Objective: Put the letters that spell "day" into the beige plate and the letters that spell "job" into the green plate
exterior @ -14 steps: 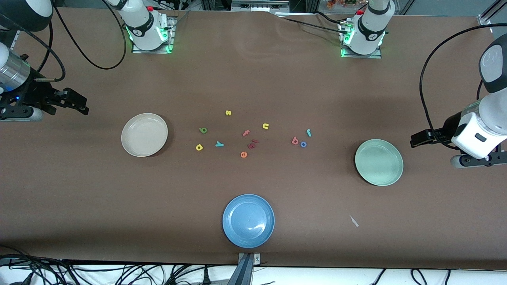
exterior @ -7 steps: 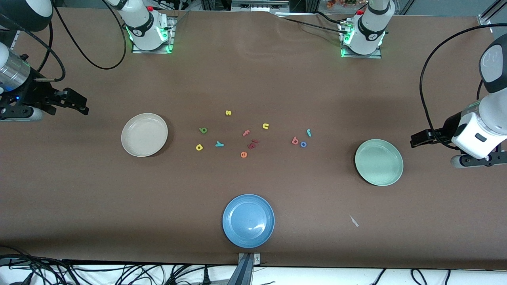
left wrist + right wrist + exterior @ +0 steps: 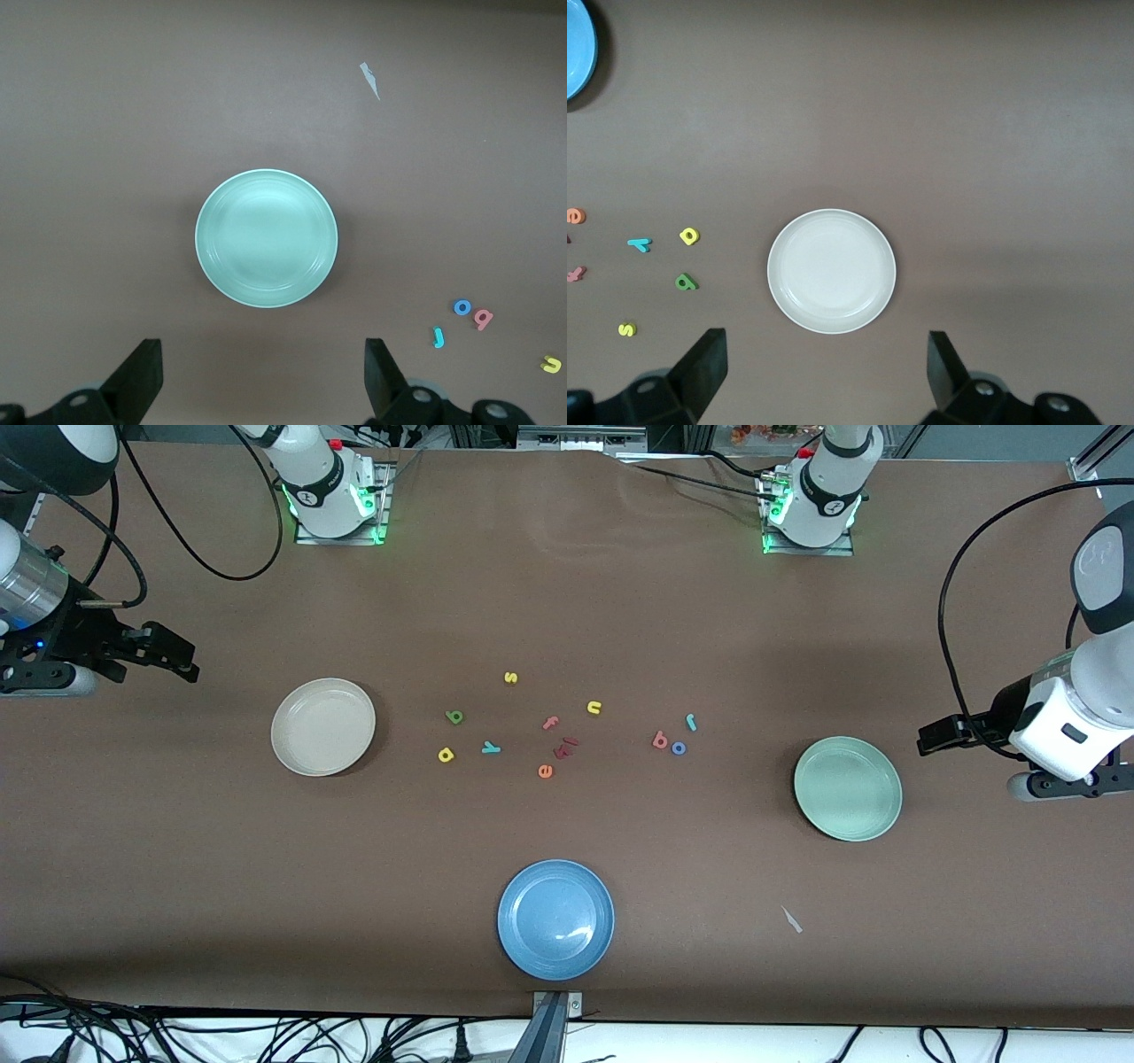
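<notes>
The empty beige plate (image 3: 323, 726) lies toward the right arm's end, the empty green plate (image 3: 848, 788) toward the left arm's end. Between them on the table lie the green a (image 3: 454, 716), yellow d (image 3: 446, 755) and teal y (image 3: 491, 748), and closer to the green plate the red-pink b (image 3: 660, 740), blue o (image 3: 679, 748) and teal j (image 3: 691, 722). My right gripper (image 3: 184, 662) hangs open over the table past the beige plate (image 3: 831, 271). My left gripper (image 3: 930, 740) hangs open past the green plate (image 3: 266, 237). Both hold nothing.
A blue plate (image 3: 555, 919) sits near the front edge. Other letters lie mid-table: yellow s (image 3: 510, 677), yellow n (image 3: 594, 708), pink f (image 3: 551, 723), orange e (image 3: 545, 771) and a dark red piece (image 3: 566, 747). A small white scrap (image 3: 791, 919) lies nearer the camera than the green plate.
</notes>
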You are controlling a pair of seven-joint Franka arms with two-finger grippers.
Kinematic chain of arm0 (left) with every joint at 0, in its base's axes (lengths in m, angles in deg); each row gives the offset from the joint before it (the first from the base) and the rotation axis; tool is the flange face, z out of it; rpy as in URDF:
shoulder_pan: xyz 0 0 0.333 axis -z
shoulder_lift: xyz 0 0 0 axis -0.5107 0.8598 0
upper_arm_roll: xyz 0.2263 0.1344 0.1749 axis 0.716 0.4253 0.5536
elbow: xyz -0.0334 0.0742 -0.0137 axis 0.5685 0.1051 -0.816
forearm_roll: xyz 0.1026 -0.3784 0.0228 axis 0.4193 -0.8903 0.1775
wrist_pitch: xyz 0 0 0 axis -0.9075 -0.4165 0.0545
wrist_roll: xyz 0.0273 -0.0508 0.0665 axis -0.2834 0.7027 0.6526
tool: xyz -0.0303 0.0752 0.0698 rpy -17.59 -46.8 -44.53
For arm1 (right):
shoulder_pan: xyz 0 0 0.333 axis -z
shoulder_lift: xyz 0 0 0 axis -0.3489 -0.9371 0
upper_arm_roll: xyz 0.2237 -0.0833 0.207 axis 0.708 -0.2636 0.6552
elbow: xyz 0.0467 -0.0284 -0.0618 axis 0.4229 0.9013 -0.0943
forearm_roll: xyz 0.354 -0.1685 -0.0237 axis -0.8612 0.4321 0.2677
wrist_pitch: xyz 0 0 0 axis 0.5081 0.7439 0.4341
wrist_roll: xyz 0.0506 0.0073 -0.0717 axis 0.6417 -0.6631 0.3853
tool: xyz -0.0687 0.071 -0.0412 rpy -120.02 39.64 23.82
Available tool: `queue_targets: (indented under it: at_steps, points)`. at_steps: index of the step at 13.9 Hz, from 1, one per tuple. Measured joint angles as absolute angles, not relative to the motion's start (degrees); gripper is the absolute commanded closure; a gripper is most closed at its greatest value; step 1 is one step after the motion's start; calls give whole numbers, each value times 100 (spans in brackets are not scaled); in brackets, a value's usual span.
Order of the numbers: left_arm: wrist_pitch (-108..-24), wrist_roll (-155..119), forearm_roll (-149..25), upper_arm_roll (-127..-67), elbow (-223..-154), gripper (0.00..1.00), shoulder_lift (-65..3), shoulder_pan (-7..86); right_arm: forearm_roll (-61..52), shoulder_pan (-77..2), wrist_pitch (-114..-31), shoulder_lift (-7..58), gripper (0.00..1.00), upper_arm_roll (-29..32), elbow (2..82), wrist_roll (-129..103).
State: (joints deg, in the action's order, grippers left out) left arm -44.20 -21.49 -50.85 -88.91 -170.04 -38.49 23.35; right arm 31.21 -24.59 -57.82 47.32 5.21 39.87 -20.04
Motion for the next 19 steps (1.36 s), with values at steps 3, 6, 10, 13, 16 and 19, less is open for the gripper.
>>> queue_targets:
  at_steps: [3,6,10,13,16,19]
  points:
    - [-4401,-2160,-5084,-8889,-17027,0,-3808,2334,3121,-2459,-5782,4732,0,521,3987,-2004]
    - [-4401,-2166,-5085,-8878,-17028,0,-3759,2329,3121,-2459,-5782,4732,0,521,3988,-2004]
    - [-4398,-2166,-5084,-8878,-17029,0,-3731,2330,3121,-2459,-5782,4732,0,521,3988,-2004]
    - [-4393,-2167,-5085,-8878,-17032,0,-3708,2332,3121,-2459,-5783,4731,0,521,3988,-2004]
    - [-4391,-2167,-5084,-8878,-17054,0,-3670,2335,3121,-2466,-5793,4730,0,526,3988,-2003]
    - [-4391,-2167,-5084,-8884,-17064,0,-3626,2348,3121,-2468,-5799,4730,0,538,3988,-2003]
